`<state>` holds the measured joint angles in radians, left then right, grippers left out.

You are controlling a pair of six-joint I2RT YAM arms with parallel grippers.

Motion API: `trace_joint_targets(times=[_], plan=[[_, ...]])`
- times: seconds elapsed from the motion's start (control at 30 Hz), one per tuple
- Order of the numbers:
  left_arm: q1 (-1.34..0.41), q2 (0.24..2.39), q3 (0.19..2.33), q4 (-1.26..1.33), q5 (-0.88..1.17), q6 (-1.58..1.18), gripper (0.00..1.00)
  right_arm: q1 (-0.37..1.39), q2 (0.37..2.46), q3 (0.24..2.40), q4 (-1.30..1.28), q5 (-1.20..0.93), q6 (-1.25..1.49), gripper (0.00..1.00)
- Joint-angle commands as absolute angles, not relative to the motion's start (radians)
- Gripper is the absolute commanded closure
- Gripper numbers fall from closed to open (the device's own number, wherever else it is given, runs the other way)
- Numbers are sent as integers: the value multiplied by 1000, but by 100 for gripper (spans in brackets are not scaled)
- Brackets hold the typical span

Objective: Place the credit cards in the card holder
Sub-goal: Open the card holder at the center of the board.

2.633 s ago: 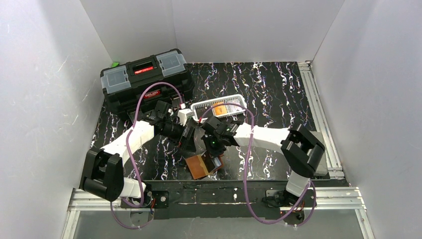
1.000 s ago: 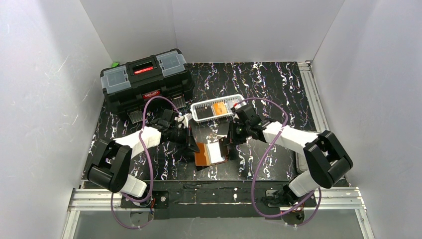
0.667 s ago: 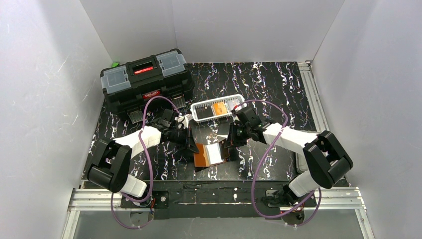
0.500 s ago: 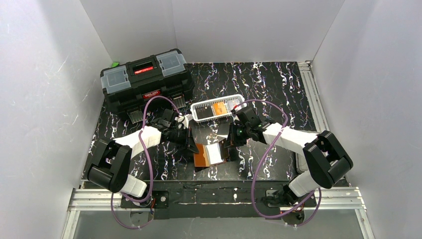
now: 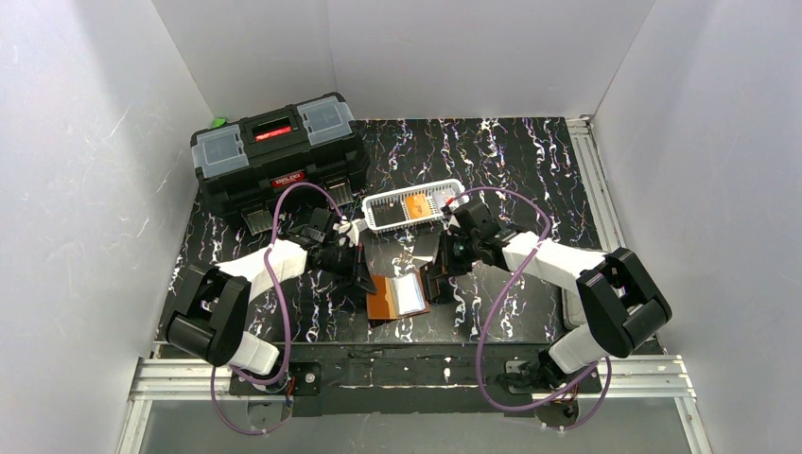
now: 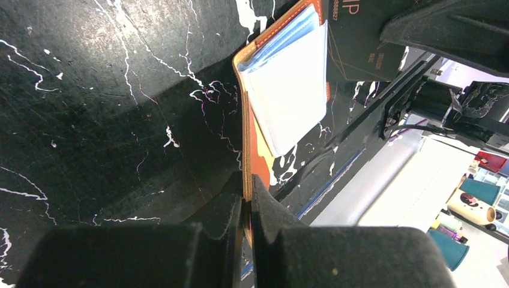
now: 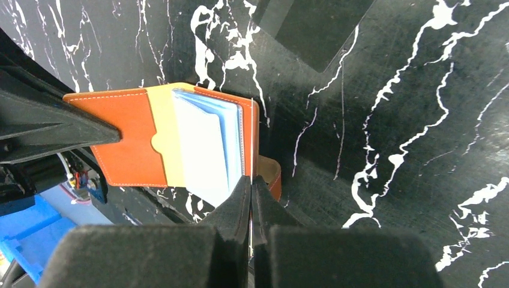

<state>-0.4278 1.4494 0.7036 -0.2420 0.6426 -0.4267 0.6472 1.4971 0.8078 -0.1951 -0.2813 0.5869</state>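
The left fingers (image 6: 254, 199) gripped a cover edge of the open card holder (image 5: 397, 296) and the right fingers a black card; an uneven pull might have slipped a thin edge free.

bright, even overhead light; the white walls (image 5: 473, 57) wash out pale and the glossy black table (image 5: 530, 170) carries a faint sheen. in both wrist views the near fingers (image 6: 222, 204) are dark and blurred. in the left wrist view a broad soft shadow crosses the table, the card holder (image 6: 282, 90) sleeves bleach white, and the right background is overexposed.
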Motion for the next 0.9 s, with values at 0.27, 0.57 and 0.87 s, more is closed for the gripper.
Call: trace_joint_targets(times=[0.27, 0.57, 0.87], plan=[[-440, 1423, 723, -267, 644, -428, 100, 644, 1416, 831, -189, -333, 594, 99], [-440, 1415, 723, -272, 643, -430, 100, 645, 1393, 836, -195, -314, 595, 99], [-440, 1413, 718, -270, 643, -430, 100, 676, 1470, 827, -142, -333, 622, 99]])
